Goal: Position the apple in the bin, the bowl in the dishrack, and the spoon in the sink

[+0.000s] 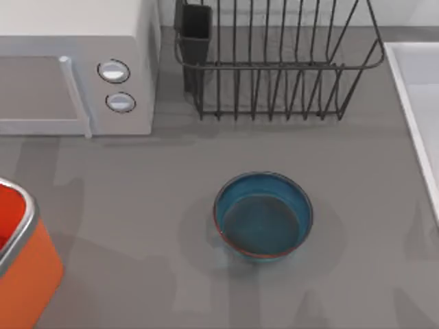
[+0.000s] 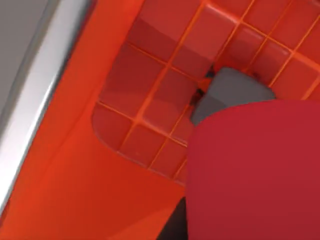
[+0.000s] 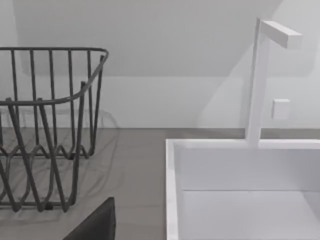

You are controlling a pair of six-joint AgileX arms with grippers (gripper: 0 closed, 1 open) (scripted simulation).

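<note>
The left wrist view looks down into the bin (image 2: 125,115), the apple (image 2: 255,170) close beneath the camera; whether the left end effector grips it, I cannot tell. The bowl (image 1: 264,215) sits mid-surface, before the dishrack (image 1: 274,62).

Blue-teal glazed round bowl (image 1: 263,215) with a thin reddish-brown rim and darker inside, on plain grey tabletop (image 1: 137,205). Orange box-shaped bin (image 1: 31,274) rimmed in silver metal, floor gridded in squares; plain red rounded apple (image 2: 255,170). Black wire dishrack (image 1: 274,68), pale white sink (image 3: 240,190), white microwave (image 1: 75,68).
</note>
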